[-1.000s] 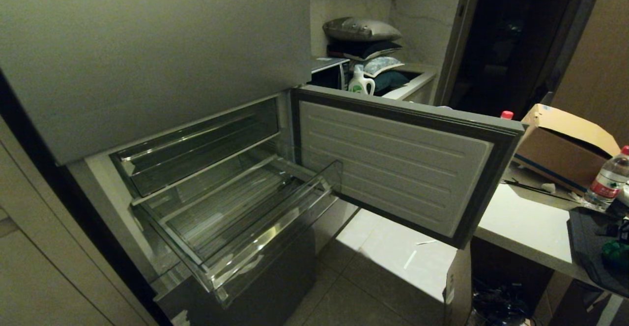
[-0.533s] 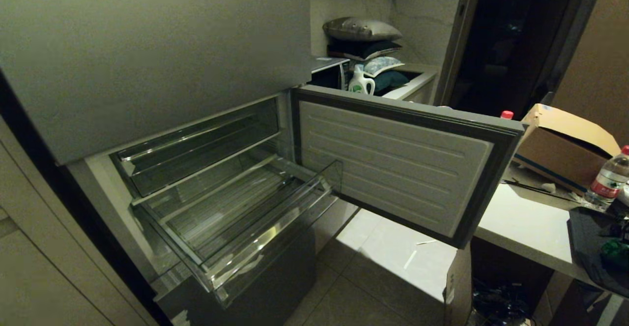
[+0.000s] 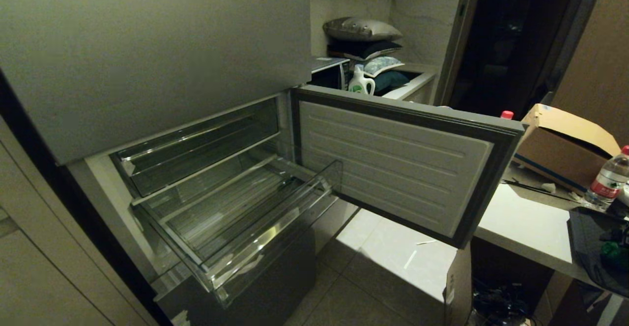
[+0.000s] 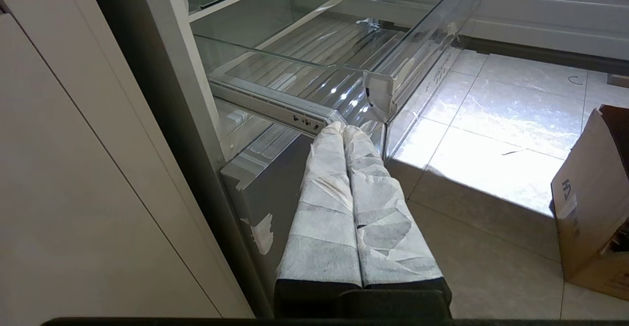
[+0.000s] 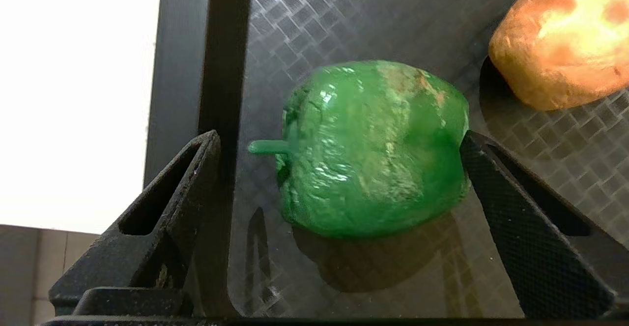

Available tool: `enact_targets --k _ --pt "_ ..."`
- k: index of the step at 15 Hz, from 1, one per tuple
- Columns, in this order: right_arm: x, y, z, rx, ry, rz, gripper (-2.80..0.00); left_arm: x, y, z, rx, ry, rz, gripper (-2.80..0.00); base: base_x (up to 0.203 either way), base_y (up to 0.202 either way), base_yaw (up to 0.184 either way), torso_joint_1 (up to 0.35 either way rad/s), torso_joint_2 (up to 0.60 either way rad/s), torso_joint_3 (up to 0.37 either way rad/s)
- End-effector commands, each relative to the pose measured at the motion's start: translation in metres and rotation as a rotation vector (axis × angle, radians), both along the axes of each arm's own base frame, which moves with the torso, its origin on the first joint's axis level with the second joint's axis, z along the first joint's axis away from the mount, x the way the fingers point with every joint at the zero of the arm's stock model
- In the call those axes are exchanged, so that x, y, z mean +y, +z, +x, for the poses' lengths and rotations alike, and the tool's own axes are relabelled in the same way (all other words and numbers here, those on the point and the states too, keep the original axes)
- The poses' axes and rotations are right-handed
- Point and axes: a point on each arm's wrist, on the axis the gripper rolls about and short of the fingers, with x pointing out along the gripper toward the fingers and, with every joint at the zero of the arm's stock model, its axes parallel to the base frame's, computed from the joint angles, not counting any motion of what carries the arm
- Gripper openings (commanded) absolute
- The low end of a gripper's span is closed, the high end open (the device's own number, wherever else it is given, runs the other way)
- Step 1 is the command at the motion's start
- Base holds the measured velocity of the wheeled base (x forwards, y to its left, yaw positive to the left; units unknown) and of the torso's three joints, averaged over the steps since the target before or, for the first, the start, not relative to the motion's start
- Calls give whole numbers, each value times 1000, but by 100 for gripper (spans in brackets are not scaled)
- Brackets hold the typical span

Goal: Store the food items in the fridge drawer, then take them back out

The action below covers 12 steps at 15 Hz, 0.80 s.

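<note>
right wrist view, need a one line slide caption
Open right hand straddles the green pepper on a dark mat, bread-like piece beside it.

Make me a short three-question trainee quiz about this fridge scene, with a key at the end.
1. True or false: the wide transparent plastic fridge drawer with the ribbed floor already holds food.
2. What lies between the right gripper's open black fingers? A. the glossy green rounded food piece B. the orange-tan lumpy bread-like piece C. a clear water bottle
3. In a few words, how does the left gripper, with white-wrapped fingers, stand?

Key
1. False: the drawer is pulled out and empty.
2. A: the green piece lies on the dark textured mat, with the bread-like piece beside it.
3. Shut, fingers pressed together, holding nothing, pointing toward the drawer's front corner.
</note>
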Motion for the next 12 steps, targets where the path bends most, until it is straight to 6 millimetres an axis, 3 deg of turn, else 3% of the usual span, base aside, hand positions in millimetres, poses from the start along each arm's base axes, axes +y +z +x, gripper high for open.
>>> enact_targets --k 1,12 --pt "-3 -3 -2 3 -7 3 0 0 0 0 1 0 0 -280 0 0 0 0 0 0" --pt "-11 -18 -3 21 -16 22 0 0 0 0 0 0 0 -280 0 0 0 0 0 0"
